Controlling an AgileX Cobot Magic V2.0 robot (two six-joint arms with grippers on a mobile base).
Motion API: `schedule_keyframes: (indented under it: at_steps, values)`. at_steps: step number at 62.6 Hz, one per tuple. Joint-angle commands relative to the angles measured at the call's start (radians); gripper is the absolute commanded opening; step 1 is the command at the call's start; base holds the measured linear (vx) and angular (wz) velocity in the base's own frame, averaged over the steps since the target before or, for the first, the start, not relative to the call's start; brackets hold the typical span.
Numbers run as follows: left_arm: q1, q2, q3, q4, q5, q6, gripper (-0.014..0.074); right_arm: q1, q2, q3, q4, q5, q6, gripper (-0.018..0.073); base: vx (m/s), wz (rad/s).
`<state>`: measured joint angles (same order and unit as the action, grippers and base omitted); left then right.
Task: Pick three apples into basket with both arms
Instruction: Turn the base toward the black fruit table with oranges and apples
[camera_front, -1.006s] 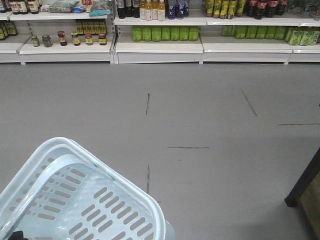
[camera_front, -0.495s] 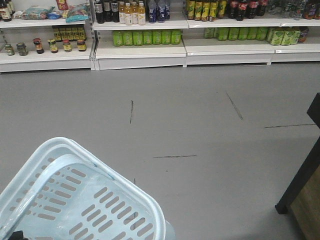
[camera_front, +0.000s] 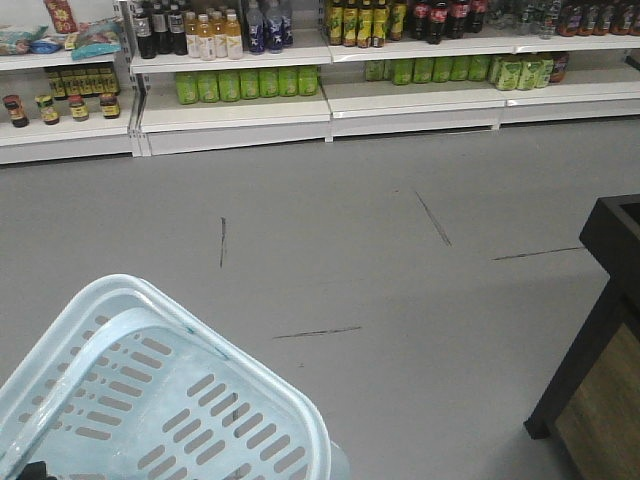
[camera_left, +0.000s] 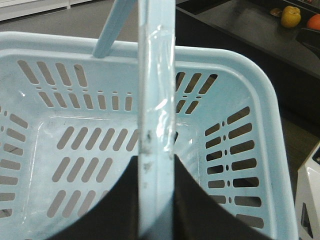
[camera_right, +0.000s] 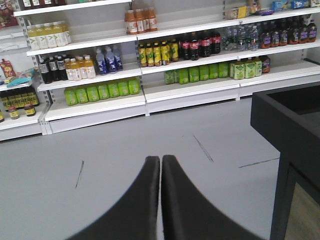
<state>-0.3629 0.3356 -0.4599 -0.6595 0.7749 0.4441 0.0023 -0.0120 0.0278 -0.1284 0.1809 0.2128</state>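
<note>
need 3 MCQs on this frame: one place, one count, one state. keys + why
1. In the front view, where is the basket?
A. lower left
B. upper right
C. top centre

2. How many apples show inside the basket in the left wrist view?
A. three
B. one
C. none

3. What state is the right gripper in?
A. open, empty
B. shut, empty
C. shut on an apple

Key:
1 A, it fills the lower left corner of the front view.
2 C, only bare slotted bottom shows on either side of the handle.
3 B, its fingers meet with nothing between them.
</note>
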Motion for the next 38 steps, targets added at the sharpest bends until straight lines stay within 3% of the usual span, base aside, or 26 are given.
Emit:
schedule_keyframes:
  at_steps: [1,38]
  values:
    - [-0.004,0.006,-0.031,-0.052,-0.082,-0.005,-0.0006,0.0,-0.013,0.014,-0.006,-0.078,-0.01,-0.0004,0.17,-0.22]
    - [-0.004,0.006,-0.031,-0.052,-0.081,-0.005,-0.0008,0.0,-0.013,0.014,-0.006,-0.078,-0.01,-0.0004,0.16,-0.33]
